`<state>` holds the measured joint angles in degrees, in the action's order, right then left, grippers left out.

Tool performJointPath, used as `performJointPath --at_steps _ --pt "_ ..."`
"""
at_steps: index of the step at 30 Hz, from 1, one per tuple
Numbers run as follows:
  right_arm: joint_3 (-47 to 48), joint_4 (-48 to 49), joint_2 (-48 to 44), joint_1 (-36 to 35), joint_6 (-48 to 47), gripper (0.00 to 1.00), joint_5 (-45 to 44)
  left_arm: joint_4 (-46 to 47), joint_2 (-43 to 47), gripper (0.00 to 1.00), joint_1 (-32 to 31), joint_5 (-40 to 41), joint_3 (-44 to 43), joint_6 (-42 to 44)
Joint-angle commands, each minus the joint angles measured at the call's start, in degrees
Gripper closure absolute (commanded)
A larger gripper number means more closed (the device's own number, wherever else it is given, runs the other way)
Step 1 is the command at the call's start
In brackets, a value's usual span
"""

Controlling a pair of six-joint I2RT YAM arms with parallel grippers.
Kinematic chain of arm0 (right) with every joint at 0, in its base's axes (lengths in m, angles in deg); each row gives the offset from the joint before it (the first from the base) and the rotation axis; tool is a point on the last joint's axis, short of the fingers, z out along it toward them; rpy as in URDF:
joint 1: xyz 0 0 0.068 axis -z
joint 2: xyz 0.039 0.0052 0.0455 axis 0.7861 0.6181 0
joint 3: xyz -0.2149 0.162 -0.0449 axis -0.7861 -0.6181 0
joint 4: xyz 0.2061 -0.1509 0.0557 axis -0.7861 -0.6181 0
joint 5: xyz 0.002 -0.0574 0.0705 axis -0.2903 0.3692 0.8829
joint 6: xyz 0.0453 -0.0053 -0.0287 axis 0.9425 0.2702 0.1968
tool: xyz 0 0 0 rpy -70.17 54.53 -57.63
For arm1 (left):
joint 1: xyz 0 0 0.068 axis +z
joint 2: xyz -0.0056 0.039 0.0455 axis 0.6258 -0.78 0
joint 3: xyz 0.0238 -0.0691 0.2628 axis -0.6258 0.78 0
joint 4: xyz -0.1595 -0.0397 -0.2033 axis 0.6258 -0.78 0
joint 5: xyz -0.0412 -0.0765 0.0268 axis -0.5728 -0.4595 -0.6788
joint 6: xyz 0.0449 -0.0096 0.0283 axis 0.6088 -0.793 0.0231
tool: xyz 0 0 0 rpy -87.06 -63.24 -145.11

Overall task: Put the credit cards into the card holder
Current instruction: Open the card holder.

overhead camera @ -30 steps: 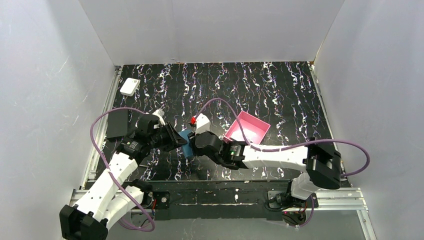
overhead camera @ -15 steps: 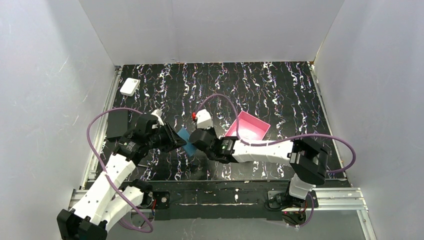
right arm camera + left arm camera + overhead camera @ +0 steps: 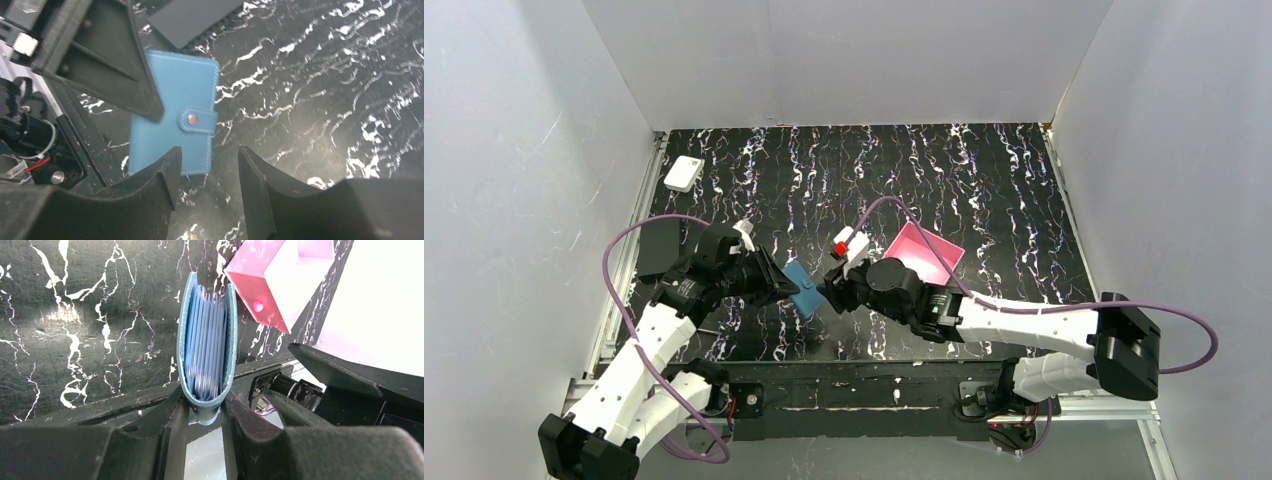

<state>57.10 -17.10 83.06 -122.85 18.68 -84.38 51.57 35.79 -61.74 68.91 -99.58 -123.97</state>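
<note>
While left gripper [image 3: 205, 412] pinches its spine, teal card holder [image 3: 172, 115], tab snapped, right gripper [image 3: 207, 155] spread.

One card holder [image 3: 802, 288], teal-blue, is just left of the pink tray [image 3: 921, 255], and there is one tray as well. The holder has one snap tab [image 3: 201, 121] with one button [image 3: 192, 118]. Its pale inner pockets [image 3: 205, 347] are several, packed too close to count. One black slab [image 3: 659, 246] and one small white box [image 3: 683, 173] sit well left of the tray. There are two arms [image 3: 649, 345] and two grippers, the left gripper [image 3: 776, 283] and the right gripper [image 3: 832, 292]. There are two purple cables [image 3: 614, 262].
</note>
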Motion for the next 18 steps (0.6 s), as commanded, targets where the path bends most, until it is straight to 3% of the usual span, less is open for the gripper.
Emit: performJointPath --at_steps 1,10,16,18 --pt "3.56 6.71 3.5 -0.95 -3.47 0.46 4.58 -1.21 0.26 1.0 0.01 -3.03 -2.9 0.43" --pt "10.07 3.1 13.03 -4.11 0.36 0.47 -6.69 -4.61 -1.34 1.0 -0.01 -2.86 -3.57 -0.89" --pt "11.52 -0.1 18.82 -4.51 3.34 0.68 -12.88 -2.77 -1.35 1.0 0.04 -4.24 -1.76 -0.92" --pt "12.58 -2.32 20.79 -4.64 4.67 0.84 -15.82 -2.2 -0.97 1.0 0.06 -4.0 -0.92 -1.14"
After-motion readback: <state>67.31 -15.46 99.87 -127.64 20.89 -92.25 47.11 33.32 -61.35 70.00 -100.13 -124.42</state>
